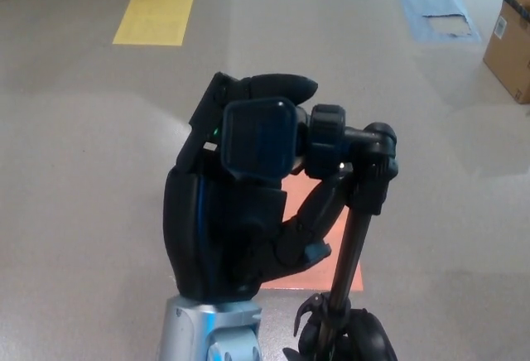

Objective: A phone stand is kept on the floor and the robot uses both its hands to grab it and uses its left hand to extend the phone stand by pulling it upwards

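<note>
Head view, left robot hand [228,212] gripping phone stand [352,170]

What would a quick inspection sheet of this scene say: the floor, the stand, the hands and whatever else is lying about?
Surface: grey speckled floor, with a copper-coloured square mat under the stand.
Job's things: black phone stand, pole leaning slightly, its head at the top.
Clutter: nothing seen near the stand.
Hands: left hand raised beside the stand's head, fingers curled toward the pole; right hand low at the pole's base, grip unclear.
Cables: nothing seen.
Surroundings: yellow floor patch, blue floor patch, cardboard box at the right edge.
</note>
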Controlling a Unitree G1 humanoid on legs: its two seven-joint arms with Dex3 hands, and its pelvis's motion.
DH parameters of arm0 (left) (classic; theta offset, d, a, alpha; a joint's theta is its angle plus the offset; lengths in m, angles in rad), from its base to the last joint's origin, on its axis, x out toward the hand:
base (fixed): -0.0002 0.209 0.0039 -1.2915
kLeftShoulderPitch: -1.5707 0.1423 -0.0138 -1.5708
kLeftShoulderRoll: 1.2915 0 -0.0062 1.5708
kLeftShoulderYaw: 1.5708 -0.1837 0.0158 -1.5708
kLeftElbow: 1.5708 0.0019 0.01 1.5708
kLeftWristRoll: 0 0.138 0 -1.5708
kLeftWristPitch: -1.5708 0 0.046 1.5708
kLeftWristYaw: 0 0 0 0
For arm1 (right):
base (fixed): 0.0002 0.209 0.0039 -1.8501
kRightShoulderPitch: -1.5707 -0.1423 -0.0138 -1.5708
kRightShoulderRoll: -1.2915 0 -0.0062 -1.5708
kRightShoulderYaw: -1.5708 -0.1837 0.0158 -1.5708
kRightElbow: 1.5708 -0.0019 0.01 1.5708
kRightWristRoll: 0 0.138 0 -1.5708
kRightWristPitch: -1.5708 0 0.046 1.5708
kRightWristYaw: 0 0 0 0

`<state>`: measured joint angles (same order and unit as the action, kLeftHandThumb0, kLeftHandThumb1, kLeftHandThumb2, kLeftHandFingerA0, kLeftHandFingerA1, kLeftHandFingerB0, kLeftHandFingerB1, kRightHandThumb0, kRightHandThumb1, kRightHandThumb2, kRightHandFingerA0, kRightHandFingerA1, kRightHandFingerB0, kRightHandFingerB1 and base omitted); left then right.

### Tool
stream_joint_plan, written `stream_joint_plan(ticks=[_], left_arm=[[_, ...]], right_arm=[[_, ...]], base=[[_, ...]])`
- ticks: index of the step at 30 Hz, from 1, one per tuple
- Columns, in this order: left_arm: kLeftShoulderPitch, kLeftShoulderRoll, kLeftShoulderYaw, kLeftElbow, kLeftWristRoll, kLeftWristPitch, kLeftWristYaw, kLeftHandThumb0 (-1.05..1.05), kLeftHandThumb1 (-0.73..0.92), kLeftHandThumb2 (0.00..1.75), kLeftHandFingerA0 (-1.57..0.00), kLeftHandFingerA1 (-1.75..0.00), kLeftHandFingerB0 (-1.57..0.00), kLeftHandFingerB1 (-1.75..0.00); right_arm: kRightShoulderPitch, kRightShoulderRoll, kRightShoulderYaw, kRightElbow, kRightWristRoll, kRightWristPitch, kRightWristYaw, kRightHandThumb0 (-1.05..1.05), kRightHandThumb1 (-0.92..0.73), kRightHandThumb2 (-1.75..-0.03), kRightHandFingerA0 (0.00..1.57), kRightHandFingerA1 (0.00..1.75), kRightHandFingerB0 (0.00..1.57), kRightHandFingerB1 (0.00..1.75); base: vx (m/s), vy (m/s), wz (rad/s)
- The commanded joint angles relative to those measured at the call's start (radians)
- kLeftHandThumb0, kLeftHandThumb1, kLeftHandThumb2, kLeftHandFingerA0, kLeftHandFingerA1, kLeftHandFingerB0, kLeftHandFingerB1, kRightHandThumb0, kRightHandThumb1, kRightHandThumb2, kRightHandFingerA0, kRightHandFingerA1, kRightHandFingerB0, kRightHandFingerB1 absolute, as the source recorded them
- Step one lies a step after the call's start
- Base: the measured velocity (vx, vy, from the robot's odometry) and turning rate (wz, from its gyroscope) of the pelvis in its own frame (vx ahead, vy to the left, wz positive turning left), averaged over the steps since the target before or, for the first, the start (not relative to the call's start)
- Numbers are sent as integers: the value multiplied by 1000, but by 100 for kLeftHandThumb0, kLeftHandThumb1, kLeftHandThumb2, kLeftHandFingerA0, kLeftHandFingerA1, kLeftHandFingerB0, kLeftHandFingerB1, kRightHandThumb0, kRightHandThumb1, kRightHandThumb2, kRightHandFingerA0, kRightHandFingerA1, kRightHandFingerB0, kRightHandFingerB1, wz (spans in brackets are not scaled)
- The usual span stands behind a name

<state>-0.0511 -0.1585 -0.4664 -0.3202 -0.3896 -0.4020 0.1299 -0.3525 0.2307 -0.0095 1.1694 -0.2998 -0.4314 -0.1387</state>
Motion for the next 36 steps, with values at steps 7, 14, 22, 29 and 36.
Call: stream_joint_plan(ticks=[7, 14, 22, 29, 36], left_arm=[[311, 41, 44, 390, 132, 30, 52, -19, 61, 58, -85, -175, -66, -175], [274, 67, 68, 383, 322, 28, 148, -30, 61, 58, -78, -166, -67, -162], [264, 153, 82, 328, 285, 23, 1, -73, 45, 77, -14, -38, -19, -41], [295, 217, 118, 231, 252, 58, -37, -38, 25, 89, 0, -50, 0, -49], [347, 262, 145, 170, 237, 82, -56, -70, 44, 83, -6, -41, -3, -39]], right_arm=[[35, -65, -159, -122, 179, -59, -50, -71, -56, -90, 132, 151, 106, 142], [139, -124, -53, -341, 87, -81, 106, -93, -70, -102, 32, 72, 9, 51], [278, -167, -25, -604, 94, -39, 196, -95, -57, -100, 13, 56, 7, 10], [392, -231, -22, -763, 134, 3, 270, -93, -52, -100, 8, 22, 0, 0], [467, -275, -11, -870, 173, 26, 310, -96, -54, -100, 9, 10, 0, 0]], base=[[0, 0, 0], [0, 0, 0], [0, 0, 0], [0, 0, 0], [0, 0, 0]])
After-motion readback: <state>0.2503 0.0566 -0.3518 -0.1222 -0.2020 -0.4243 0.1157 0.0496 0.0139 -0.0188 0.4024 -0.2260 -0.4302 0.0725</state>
